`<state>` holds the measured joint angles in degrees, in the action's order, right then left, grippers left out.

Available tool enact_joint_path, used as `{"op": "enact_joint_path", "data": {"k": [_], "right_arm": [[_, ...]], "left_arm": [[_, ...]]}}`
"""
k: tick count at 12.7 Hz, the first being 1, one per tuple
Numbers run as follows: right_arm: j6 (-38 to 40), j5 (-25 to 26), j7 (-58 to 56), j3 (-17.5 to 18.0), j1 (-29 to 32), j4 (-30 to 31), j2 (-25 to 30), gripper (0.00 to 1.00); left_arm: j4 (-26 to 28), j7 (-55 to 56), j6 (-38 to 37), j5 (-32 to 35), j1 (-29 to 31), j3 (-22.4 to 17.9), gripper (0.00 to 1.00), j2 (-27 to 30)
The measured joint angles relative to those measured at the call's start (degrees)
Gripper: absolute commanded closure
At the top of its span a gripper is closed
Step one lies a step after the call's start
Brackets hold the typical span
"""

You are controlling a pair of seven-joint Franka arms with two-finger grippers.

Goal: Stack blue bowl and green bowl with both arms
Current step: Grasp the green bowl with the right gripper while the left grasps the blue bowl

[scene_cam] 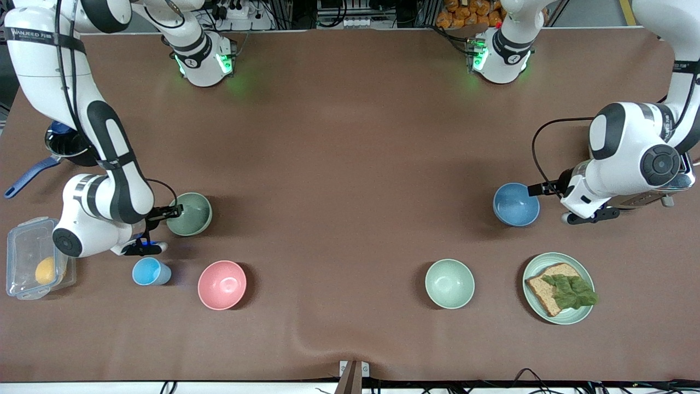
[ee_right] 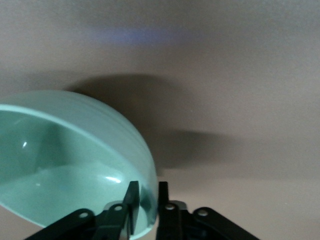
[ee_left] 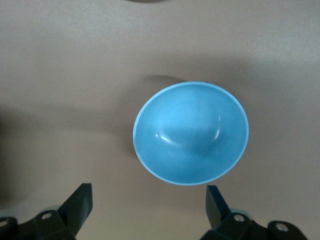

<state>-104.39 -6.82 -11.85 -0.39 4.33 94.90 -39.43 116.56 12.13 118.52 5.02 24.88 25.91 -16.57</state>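
Observation:
The green bowl (scene_cam: 189, 214) sits toward the right arm's end of the table. My right gripper (scene_cam: 170, 212) is closing on its rim: in the right wrist view one finger is inside the green bowl (ee_right: 70, 160) and the other outside, gripper (ee_right: 147, 189). The blue bowl (scene_cam: 515, 204) stands upright toward the left arm's end. My left gripper (scene_cam: 541, 189) hangs open well above the height of its rim. In the left wrist view the blue bowl (ee_left: 191, 132) lies just ahead of the wide-apart fingers of the left gripper (ee_left: 150, 195), with only table between them.
Nearer the front camera stand a light-blue cup (scene_cam: 151, 271), a pink bowl (scene_cam: 221, 284), a paler mint bowl (scene_cam: 449, 283) and a plate (scene_cam: 583, 314) with bread and lettuce. A clear plastic box (scene_cam: 24, 241) and a blue-handled pan (scene_cam: 33, 175) lie at the right arm's end.

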Motion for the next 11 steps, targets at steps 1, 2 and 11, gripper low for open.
{"op": "enact_joint_path", "data": {"k": [1, 2, 11], "right_arm": [[0.3, -0.1, -0.3, 0.2, 0.0, -0.3, 0.1, 1.0], [1.1, -0.2, -0.4, 0.8, 0.0, -0.7, 0.2, 1.0], [8.9, -11.7, 5.8, 4.3, -3.8, -3.5, 3.2, 1.0]], "left_arm": [[0.0, 0.0, 0.6, 0.0, 0.1, -0.1, 0.0, -0.7], [0.1, 0.0, 1.2, 0.0, 0.3, -0.1, 0.0, -1.4], [0.3, 4.0, 5.7, 4.2, 0.7, -0.2, 0.21, -7.6]]}}
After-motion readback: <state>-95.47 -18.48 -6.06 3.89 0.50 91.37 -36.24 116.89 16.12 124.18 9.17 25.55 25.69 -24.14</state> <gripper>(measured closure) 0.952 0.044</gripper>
